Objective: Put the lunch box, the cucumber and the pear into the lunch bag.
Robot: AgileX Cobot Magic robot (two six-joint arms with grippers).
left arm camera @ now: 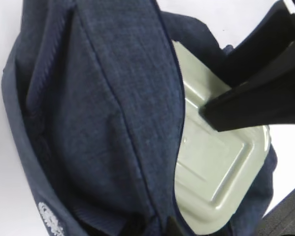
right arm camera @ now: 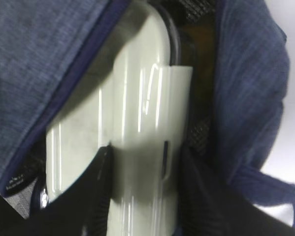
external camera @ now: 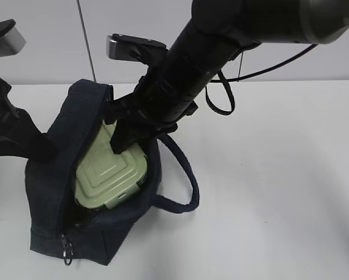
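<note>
Gripping the lunch box (right arm camera: 137, 162) by its end, the right gripper (right arm camera: 142, 167) has one dark finger on each side of the pale green lid; jaws clenched on it, seen best in the right wrist view. In the exterior view the same gripper (external camera: 124, 137) reaches down through the mouth of the lunch bag (external camera: 52, 192), with the box (external camera: 110, 175) tilted, lid up, its near corner low in the opening.

Step in hand, by my reading: seating the lunch box in the bag. It is partly inside but not lying flat; the lid (left arm camera: 216, 167) stands proud of the fabric edge in the left wrist view.

Left gripper (external camera: 37, 149): dark arm at the bag's left wall, apparently holding the fabric to keep the mouth open. Jaws shut, apparently on the cloth.

Next move calls for: lowering the box until it rests on the bag floor, then letting go and withdrawing straight up without snagging the loop handle (external camera: 183, 175), which lies on the table (external camera: 279, 175) just beside the arm.

Appearance: lid sage green, glossy, ribbed panel, rounded corners; dark rim below it. Bag is navy fabric, slumped, with the zipper pull ring (external camera: 67, 254) at its near end.

Cucumber: not visible in any view. Pear: apparently the dim orange-brown patch in the bag beside the box. Dark interior beneath the box is unreadable.
</note>
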